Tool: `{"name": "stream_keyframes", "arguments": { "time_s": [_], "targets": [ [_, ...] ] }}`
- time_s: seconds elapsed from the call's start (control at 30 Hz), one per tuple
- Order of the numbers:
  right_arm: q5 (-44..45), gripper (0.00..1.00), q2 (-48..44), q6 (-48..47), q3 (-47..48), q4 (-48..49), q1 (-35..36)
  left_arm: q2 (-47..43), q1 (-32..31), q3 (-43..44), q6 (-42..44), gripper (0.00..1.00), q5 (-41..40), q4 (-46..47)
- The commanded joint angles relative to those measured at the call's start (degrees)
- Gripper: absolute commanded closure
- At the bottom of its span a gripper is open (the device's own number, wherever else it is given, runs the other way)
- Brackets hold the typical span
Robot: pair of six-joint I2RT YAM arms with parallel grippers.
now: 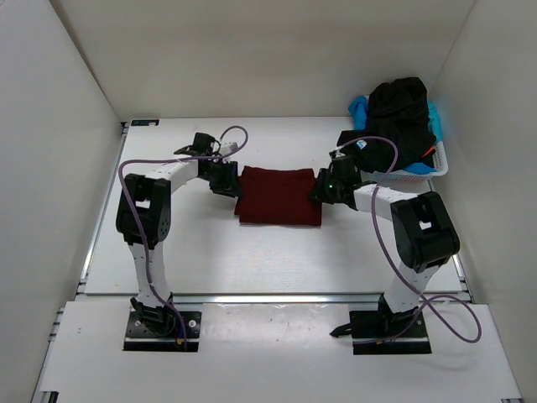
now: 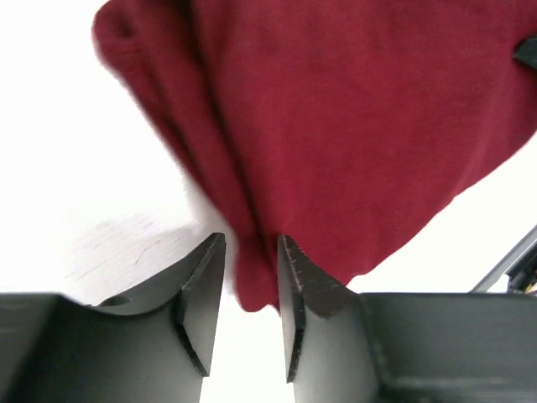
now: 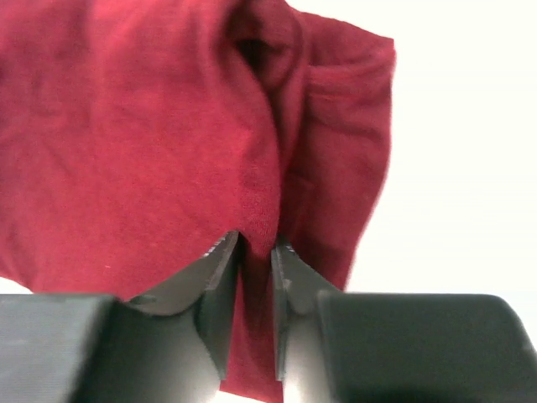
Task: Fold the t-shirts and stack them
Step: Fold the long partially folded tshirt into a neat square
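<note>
The dark red t-shirt [image 1: 279,196] lies folded into a rectangle at the middle of the white table [image 1: 252,260], between the two arms. The left gripper [image 2: 252,245] sits at its left edge, fingers parted around a corner fold. The right gripper [image 3: 257,243] has a ridge of the right edge between nearly closed fingers; whether they pinch it is unclear.

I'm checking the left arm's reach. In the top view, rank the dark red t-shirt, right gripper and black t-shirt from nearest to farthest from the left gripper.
From the left gripper:
1. dark red t-shirt, right beside it, mid-table.
2. right gripper, at the shirt's opposite edge.
3. black t-shirt, heaped on the white basket, far right corner.
</note>
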Motion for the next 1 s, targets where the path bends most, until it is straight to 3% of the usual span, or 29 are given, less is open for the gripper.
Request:
{"name": "stream_keyframes", "arguments": {
  "time_s": [0.0,0.17,0.23,0.3,0.47,0.63,0.73,0.8,0.83,0.9,0.97],
  "targets": [
    [-1.2,0.79,0.0,0.3,2.2,-2.1,-1.3,-1.4,-0.9,0.2,1.6,0.52,-2.9,-1.8],
    [-0.7,0.53,-2.3,-1.1,2.1,-2.1,-0.5,-4.7,-0.9,-1.9,1.1,0.29,-4.6,-0.6],
    [-0.3,0.51,-2.6,-1.7,2.6,-4.6,-0.6,-5.7,-0.3,-2.4,0.2,0.22,-4.1,0.2],
    [0.8,0.5,-3.4,-1.3,2.8,-4.9,-0.7,-6.5,0.1,-1.7,-0.5,0.01,-2.4,0.5],
    [3.4,0.45,-6.4,0.9,0.6,-4.5,-1.2,-2.8,-0.7,0.5,-1.9,0.01,-1.2,0.9],
    [2.2,0.39,-5.9,-2.0,1.5,-3.1,-2.9,4.5,-3.3,5.5,-0.9,0.01,-0.9,-6.1],
    [2.6,0.48,-2.4,-4.6,6.1,-3.9,-3.9,5.5,-3.9,4.7,-0.8,0.01,-1.3,-6.3],
    [1.2,0.66,0.9,-4.4,9.1,-3.5,-5.4,5.8,-4.1,4.1,-0.5,0.06,-2.2,-6.4],
    [-0.4,0.71,2.0,-4.5,10.9,-3.7,-5.5,6.2,-4.3,4.1,-0.6,0.12,-2.0,-6.4],
    [-1.9,0.93,4.5,-4.2,13.2,-3.9,-6.5,7.0,-4.5,4.1,-0.8,0.25,-2.6,-6.9],
    [-2.1,1.0,5.2,-4.7,15.2,-3.1,-6.1,7.9,-4.2,4.3,-1.2,0.38,-1.4,-7.0]
  ]
}}
